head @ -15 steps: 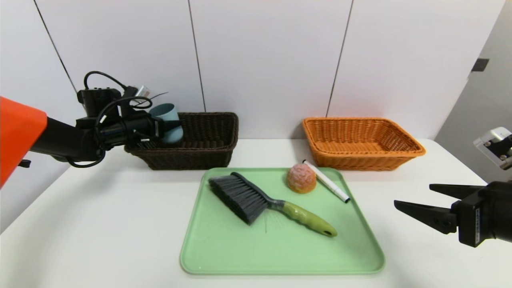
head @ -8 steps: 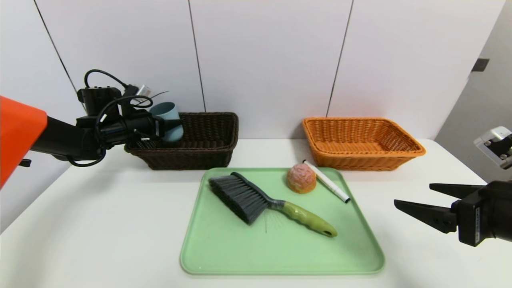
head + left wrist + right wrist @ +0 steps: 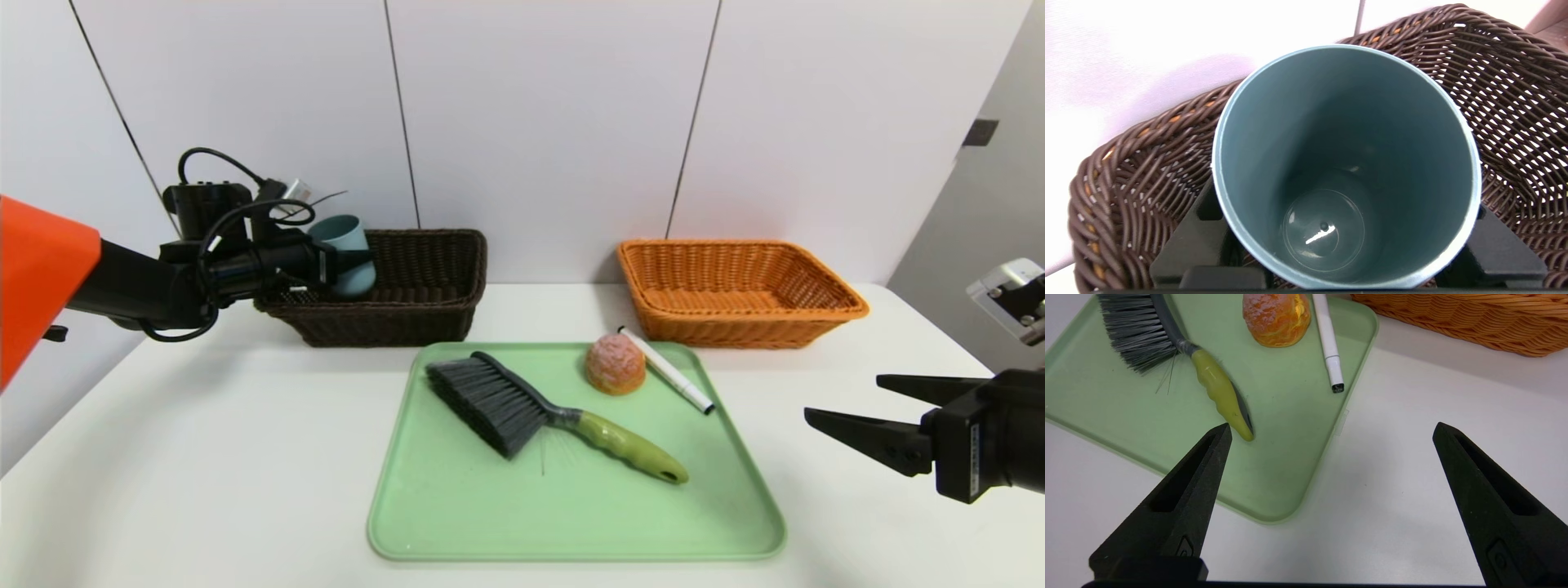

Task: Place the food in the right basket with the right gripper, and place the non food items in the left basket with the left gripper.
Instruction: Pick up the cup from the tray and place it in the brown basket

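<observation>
Can see the pale wall behind the white table, both the same as half a second ago. On this table, can find the light green tray, lying flat at the centre, with no change of its place.

Behind the tray, towards the left, can see the dark brown basket, and towards the right the orange basket. Can notice no shift in either of them.

At the left end of the dark brown basket, can see the left gripper a little lower and slightly more to the right than in the earlier frame. Is pinching the cup from two opposite sides. At the right side of the table, well apart from the tray, can find the right gripper parked in the same place, with its fingers spread wide and only air between them.

On the tray, can see the brush lying diagonally, with dark bristles to the left and green handle to the right, just as before.

Can see the blue-grey cup come down slightly together with its gripper, slightly tilted, its lower part inside the dark brown basket and its mouth above the rim. Cannot tell if it touches the basket's bottom.

Near the back edge of the tray, can find the round bun unmoved, and just beside it, at its right, the thin white marker, also unmoved.
</observation>
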Motion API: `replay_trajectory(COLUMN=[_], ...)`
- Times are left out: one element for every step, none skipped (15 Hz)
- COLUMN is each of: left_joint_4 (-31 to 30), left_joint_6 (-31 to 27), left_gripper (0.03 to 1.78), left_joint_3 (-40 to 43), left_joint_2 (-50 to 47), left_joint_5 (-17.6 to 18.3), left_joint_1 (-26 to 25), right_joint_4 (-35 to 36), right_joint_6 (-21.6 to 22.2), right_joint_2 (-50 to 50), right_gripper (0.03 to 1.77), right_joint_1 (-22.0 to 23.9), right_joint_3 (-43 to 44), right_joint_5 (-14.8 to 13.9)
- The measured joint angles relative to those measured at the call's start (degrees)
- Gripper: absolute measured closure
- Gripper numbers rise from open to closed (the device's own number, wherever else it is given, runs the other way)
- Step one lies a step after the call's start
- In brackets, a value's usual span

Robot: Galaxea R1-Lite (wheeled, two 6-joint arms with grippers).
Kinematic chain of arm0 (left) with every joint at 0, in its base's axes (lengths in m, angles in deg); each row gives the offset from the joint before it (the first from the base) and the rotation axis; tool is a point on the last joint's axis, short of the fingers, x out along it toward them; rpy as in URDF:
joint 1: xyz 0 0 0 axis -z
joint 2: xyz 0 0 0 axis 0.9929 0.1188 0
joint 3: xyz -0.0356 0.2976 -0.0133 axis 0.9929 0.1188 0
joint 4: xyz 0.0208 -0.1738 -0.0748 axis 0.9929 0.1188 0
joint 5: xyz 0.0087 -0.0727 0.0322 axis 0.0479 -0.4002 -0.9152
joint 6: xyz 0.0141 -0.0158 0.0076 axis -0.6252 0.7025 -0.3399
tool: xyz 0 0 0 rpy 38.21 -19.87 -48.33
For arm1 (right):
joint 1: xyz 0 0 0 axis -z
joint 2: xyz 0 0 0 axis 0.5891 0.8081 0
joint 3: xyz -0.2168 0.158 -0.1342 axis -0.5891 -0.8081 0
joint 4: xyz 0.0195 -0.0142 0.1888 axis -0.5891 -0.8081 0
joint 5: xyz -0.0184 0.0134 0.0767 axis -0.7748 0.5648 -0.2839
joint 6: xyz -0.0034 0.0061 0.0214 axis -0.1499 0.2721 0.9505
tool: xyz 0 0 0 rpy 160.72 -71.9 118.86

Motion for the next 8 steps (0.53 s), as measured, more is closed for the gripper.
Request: replay_trajectory(left_joint_4=[0.0,0.1,0.1,0.1,0.0,-0.2,-0.3,-0.3], left_joint_6=[-0.7,-0.9,-0.9,-0.9,-0.9,-0.9,-0.9,-0.9], left_gripper=[0.55,0.5,0.45,0.41,0.37,0.34,0.31,0.29], left_joint_3=[0.0,0.0,0.0,0.0,0.0,0.0,0.0,0.0], left_joint_2=[0.1,0.1,0.1,0.1,0.1,0.0,-0.4,-0.9], left_joint_5=[0.0,0.1,0.1,0.1,0.1,0.1,0.1,0.1], left_joint_1=[0.0,0.0,0.0,0.0,0.0,0.0,0.0,0.0], right_joint_4=[0.0,0.0,0.0,0.0,0.0,0.0,0.0,0.0], right_joint_6=[0.0,0.0,0.0,0.0,0.0,0.0,0.0,0.0], right_joint_2=[0.0,0.0,0.0,0.0,0.0,0.0,0.0,0.0], right_gripper=[0.1,0.1,0.1,0.1,0.1,0.1,0.1,0.1], right_joint_1=[0.0,0.0,0.0,0.0,0.0,0.0,0.0,0.0], right_joint_3=[0.0,0.0,0.0,-0.1,-0.1,-0.1,-0.1,-0.1], right_joint_5=[0.0,0.0,0.0,0.0,0.0,0.0,0.0,0.0])
